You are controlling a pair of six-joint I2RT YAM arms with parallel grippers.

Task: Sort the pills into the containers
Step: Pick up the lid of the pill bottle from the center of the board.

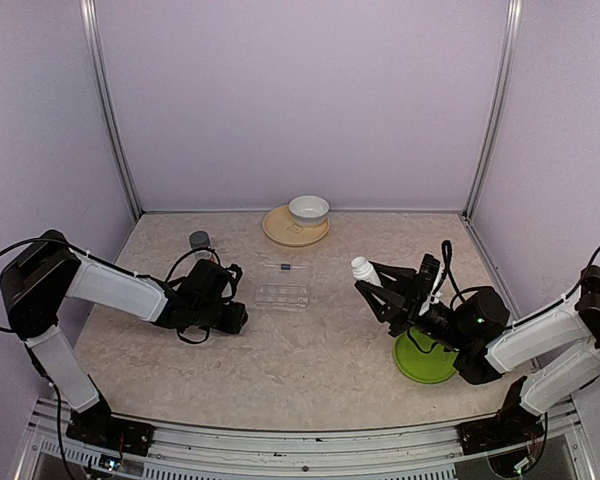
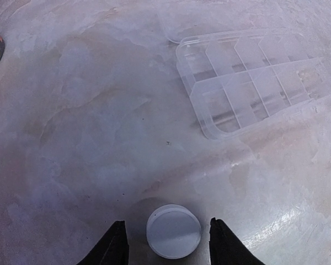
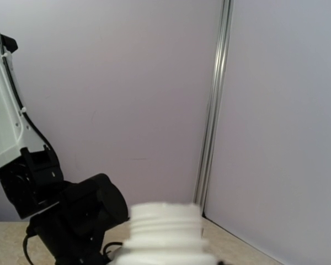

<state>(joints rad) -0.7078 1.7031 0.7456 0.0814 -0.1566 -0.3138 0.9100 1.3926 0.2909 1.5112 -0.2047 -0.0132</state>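
White cap (image 2: 173, 233) loose within left gripper (image 2: 166, 223) | right gripper (image 1: 374, 281) apparently holds bottle (image 1: 360, 266)

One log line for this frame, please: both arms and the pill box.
left gripper: open, straddling cap on table | right gripper: holding uncapped bottle | pill box: on table between arms, untouched

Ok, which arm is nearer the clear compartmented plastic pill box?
Left. The left fingers sit low just left of the clear plastic pill box, straddling a white round cap. The right fingers are farther off on its right, holding a white plastic bottle.
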